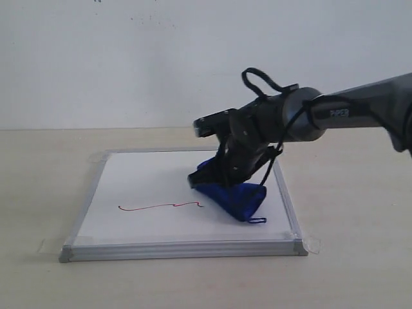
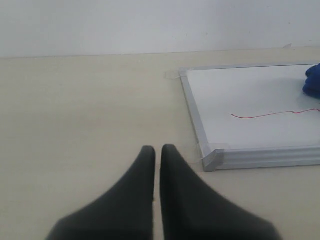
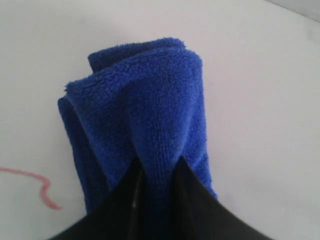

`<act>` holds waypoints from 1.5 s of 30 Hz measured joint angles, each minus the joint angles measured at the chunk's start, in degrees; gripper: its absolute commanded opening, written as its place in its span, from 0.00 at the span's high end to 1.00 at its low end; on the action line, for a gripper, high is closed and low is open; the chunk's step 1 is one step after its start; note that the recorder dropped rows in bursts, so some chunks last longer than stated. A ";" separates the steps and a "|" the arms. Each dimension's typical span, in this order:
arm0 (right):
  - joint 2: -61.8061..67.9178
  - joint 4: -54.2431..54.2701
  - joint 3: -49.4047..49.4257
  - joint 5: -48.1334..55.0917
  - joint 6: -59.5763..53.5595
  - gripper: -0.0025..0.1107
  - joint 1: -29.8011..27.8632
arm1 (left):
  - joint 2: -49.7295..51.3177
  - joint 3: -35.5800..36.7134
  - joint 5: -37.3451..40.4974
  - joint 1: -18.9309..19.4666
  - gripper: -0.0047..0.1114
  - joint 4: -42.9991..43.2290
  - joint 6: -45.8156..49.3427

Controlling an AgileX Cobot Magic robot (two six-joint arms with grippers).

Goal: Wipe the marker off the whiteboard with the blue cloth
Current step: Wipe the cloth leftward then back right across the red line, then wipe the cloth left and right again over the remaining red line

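Note:
The whiteboard (image 1: 154,177) lies flat on the table, and the red marker line (image 1: 158,206) runs across its front half. My right gripper (image 1: 215,179) is shut on the blue cloth (image 1: 237,198), which rests on the board just right of the line's end. In the right wrist view a fold of the cloth (image 3: 145,115) is pinched between the fingers (image 3: 200,200), with the marker's end (image 3: 42,190) beside it. My left gripper (image 2: 157,150) hovers shut and empty over the table, off the board's corner (image 2: 215,159); the marker (image 2: 265,115) and cloth edge (image 2: 313,80) show there.
The board sits on a beige table (image 1: 38,193) against a plain white wall (image 1: 129,58). Clear tape (image 1: 312,243) holds the board's corners down. The right arm (image 1: 347,112) reaches in from the right, above the board's right edge.

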 measured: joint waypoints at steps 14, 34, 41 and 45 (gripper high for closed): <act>0.34 2.09 -2.37 2.64 -4.21 0.92 1.06 | 0.00 0.00 0.00 0.00 0.93 0.00 0.00; 0.63 7.98 -2.47 -1.06 -1.94 0.92 2.01 | 0.00 0.00 0.00 0.00 0.93 0.00 0.00; 3.27 8.85 -4.40 -1.59 -1.94 0.92 0.25 | 0.00 0.00 0.00 0.00 0.93 0.00 0.00; 3.75 9.89 -5.63 -0.95 -1.94 0.92 -0.93 | 0.00 0.00 0.00 0.00 0.93 0.00 0.00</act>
